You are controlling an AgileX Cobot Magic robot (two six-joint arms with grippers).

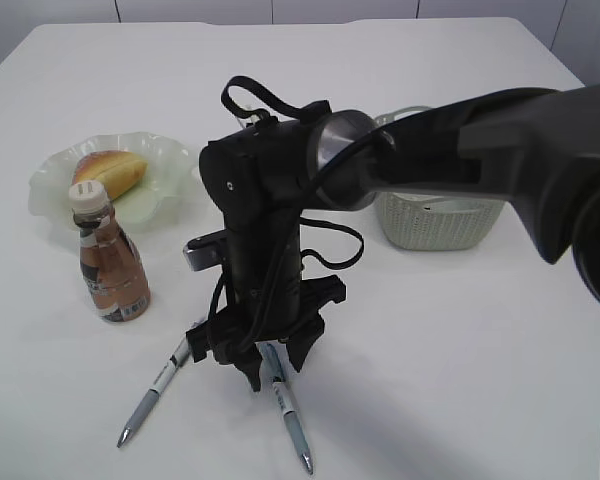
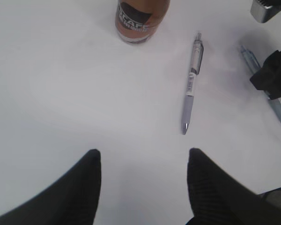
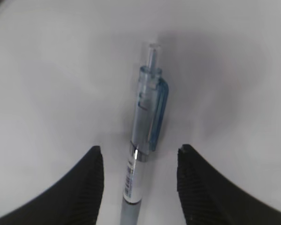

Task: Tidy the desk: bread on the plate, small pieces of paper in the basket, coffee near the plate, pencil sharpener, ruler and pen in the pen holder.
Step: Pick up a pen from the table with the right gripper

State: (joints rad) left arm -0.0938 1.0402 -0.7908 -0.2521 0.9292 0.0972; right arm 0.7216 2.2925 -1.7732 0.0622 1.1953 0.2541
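Note:
Two grey-blue pens lie on the white table near its front edge. My right gripper (image 1: pixel 275 370) reaches across the middle and stands open over the right pen (image 1: pixel 288 410), one finger on each side. The right wrist view shows this pen (image 3: pixel 145 122) lying between the open fingers (image 3: pixel 139 159), untouched. The left pen (image 1: pixel 158 385) lies beside it. My left gripper (image 2: pixel 143 157) is open and empty above bare table, short of the left pen (image 2: pixel 192 84). The coffee bottle (image 1: pixel 110 265) stands by the plate (image 1: pixel 170 160), which holds the bread (image 1: pixel 108 170). The pen holder, ruler, sharpener and paper are out of view.
A grey-green woven basket (image 1: pixel 435 220) stands behind the right arm. In the left wrist view the coffee bottle (image 2: pixel 138 18) is at the top, and the right pen (image 2: pixel 253 63) and the right gripper (image 2: pixel 274 70) are at the right edge.

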